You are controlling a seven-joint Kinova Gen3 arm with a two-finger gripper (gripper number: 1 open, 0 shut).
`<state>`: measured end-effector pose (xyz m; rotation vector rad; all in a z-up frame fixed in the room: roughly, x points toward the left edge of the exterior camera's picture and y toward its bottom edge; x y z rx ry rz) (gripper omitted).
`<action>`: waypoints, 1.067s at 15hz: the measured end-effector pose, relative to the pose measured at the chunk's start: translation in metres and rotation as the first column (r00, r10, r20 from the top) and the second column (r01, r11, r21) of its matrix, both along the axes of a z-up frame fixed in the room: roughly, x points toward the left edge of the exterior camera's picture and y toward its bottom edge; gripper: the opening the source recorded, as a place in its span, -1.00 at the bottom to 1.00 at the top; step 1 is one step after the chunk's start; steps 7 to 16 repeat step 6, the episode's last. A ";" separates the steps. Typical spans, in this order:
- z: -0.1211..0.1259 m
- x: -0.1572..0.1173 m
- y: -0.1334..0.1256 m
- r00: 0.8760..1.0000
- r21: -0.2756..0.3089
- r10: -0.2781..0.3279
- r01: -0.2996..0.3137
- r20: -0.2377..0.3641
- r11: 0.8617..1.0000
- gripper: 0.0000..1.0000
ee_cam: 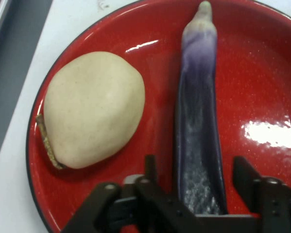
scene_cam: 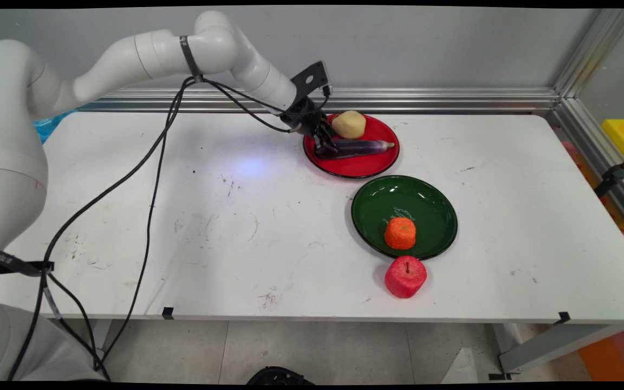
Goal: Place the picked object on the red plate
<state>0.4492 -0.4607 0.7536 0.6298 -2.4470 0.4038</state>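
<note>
My gripper is down on the red plate at the back of the table, over the thick end of a long purple eggplant. In the hand view the eggplant runs up between the two fingers, which stand open on either side of it with small gaps. A pale yellow pear lies on the same plate, left of the eggplant in the hand view. In the main view that pear sits just behind the gripper.
A green plate stands in front of the red one with an orange fruit near its front rim. A red apple sits on the table just before that plate. Black cables hang from the arm over the table's left half.
</note>
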 end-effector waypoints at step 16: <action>0.006 -0.003 0.001 1.000 0.002 0.004 -0.004 -0.009 1.000 1.00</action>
